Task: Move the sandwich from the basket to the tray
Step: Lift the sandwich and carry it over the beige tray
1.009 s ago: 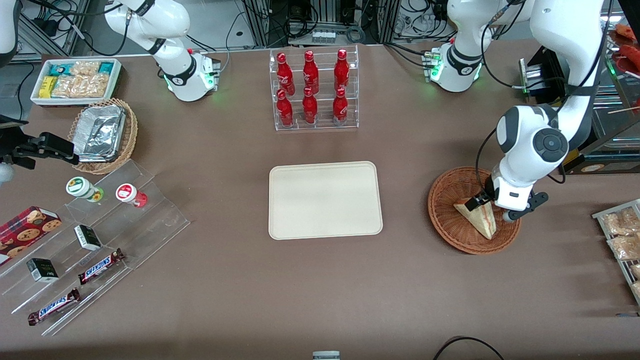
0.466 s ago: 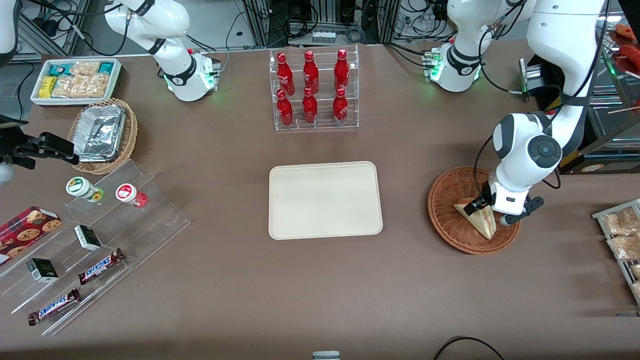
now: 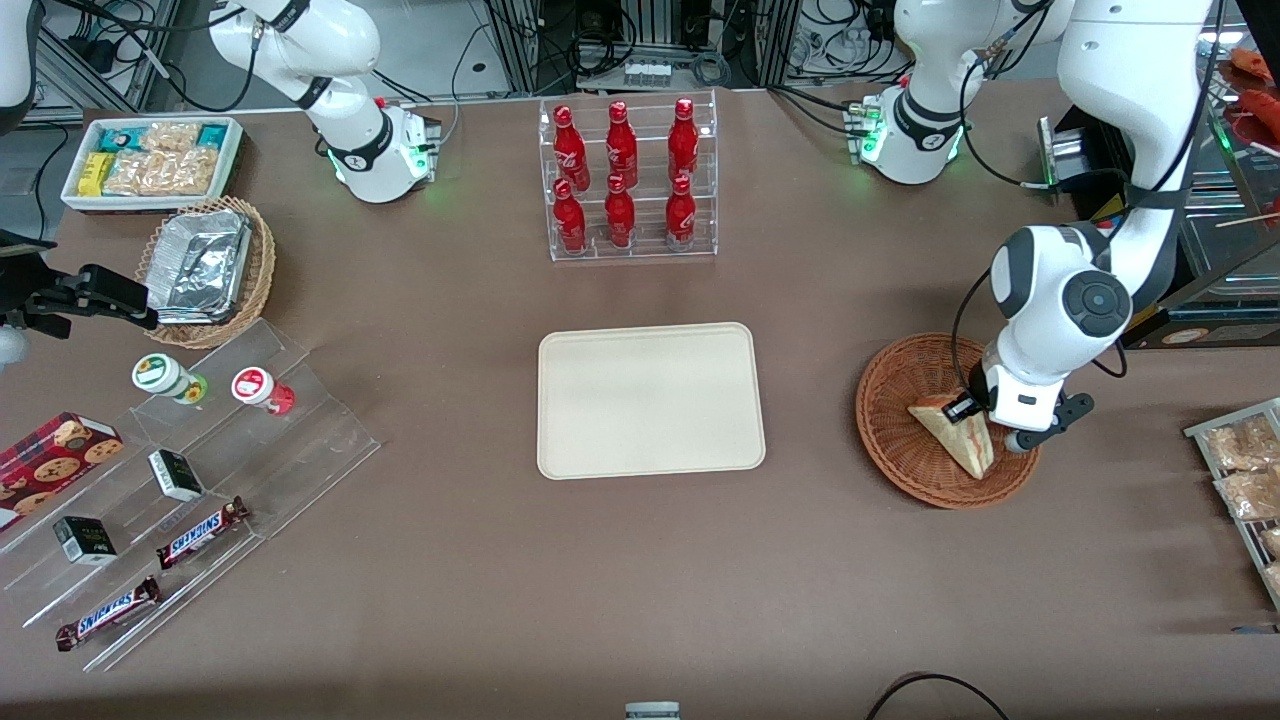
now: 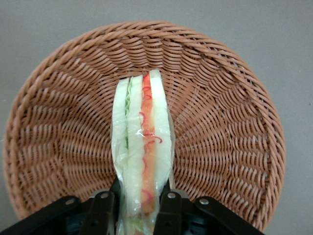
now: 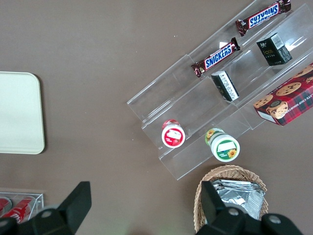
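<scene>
Since a moment earlier, little has shifted: the left arm's gripper point(image 4: 139, 208) remains in the round reddish-brown wicker basket point(image 3: 900, 460), fingers point(image 4: 102, 213) closed on the plastic-wrapped triangular sandwich point(image 4: 142, 152), held edge-up, probably ready for lifting toward the cream rectangular tray point(image 3: 650, 400).

The front camera looks steeply down over the whole counter point(image 3: 640, 560), while the left wrist camera peers closely down into the basket point(image 4: 230, 88), which both views share.
</scene>
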Controlling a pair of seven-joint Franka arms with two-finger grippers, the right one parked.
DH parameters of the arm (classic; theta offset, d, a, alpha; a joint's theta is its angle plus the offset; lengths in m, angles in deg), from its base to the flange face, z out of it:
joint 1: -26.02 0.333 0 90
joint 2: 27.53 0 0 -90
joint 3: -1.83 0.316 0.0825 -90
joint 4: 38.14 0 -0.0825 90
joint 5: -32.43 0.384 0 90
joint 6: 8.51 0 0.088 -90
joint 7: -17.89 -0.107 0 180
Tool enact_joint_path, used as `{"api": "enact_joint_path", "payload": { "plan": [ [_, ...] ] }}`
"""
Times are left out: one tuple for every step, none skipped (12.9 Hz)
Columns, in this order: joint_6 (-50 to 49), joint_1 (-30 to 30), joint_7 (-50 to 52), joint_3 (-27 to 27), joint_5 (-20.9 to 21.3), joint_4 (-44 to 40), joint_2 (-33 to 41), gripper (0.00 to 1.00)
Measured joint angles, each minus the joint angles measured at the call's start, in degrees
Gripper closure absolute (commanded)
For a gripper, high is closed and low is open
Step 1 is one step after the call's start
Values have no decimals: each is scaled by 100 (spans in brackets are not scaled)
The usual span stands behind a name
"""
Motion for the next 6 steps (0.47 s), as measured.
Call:
{"api": "enact_joint_path", "payload": {
  "plan": [
    [-503,-6,-1,-5,2,-206,126,100],
    [-1109,-19,-5,-30,3,-493,285,100],
    [-1715,-48,-9,-82,4,-831,437,100],
    [-2330,-133,-19,-141,5,-1230,559,100],
    [-2845,-279,-23,-188,5,-1620,622,100],
    [-3222,-488,-23,-225,3,-1985,624,100]
  ]
}}
